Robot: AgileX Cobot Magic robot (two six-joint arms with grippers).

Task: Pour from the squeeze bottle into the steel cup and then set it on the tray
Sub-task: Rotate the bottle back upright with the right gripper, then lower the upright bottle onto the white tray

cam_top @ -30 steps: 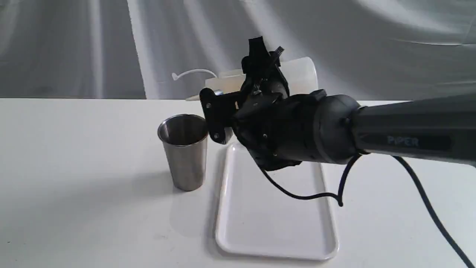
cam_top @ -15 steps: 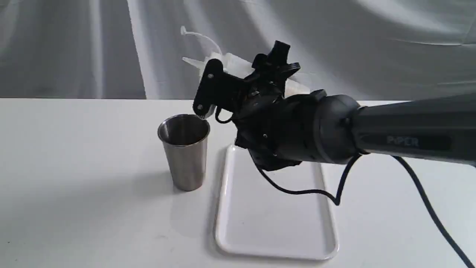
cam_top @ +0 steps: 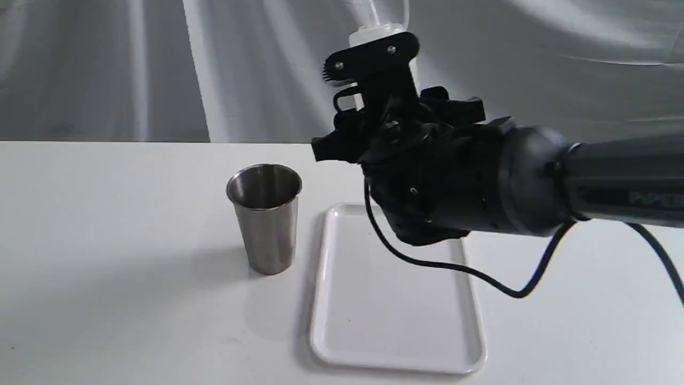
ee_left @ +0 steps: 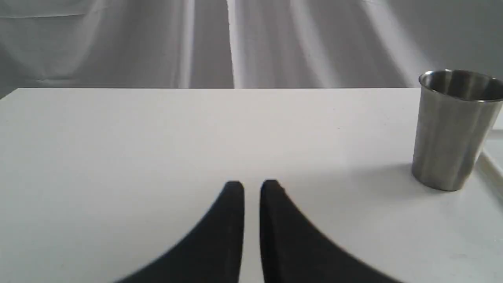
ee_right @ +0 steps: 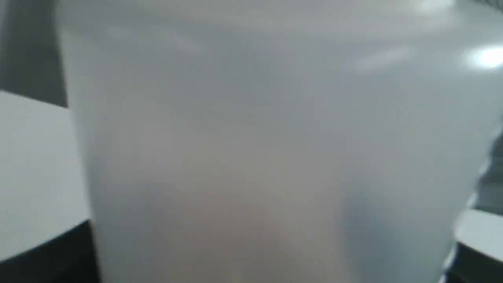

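The steel cup (cam_top: 264,214) stands upright on the white table, just left of the tray (cam_top: 395,321). My right gripper (cam_top: 374,51) is shut on the squeeze bottle (cam_top: 374,35) and holds it upright in the air, above the tray's far end and to the right of the cup. Only the bottle's whitish shoulder shows over the black finger; its nozzle runs out of the frame. In the right wrist view the translucent bottle (ee_right: 255,137) fills the picture, faintly amber low down. My left gripper (ee_left: 251,188) hovers low over the table, shut and empty, with the cup (ee_left: 452,129) well off to its side.
A grey cloth backdrop hangs behind the table. The right arm's black cable (cam_top: 454,267) loops down over the tray's far half. The tray's rim (ee_left: 491,157) shows just beyond the cup in the left wrist view.
The bottle has swung from lying tilted with its nozzle over the cup to upright. The right gripper has rolled back, risen and moved right, away from the cup.
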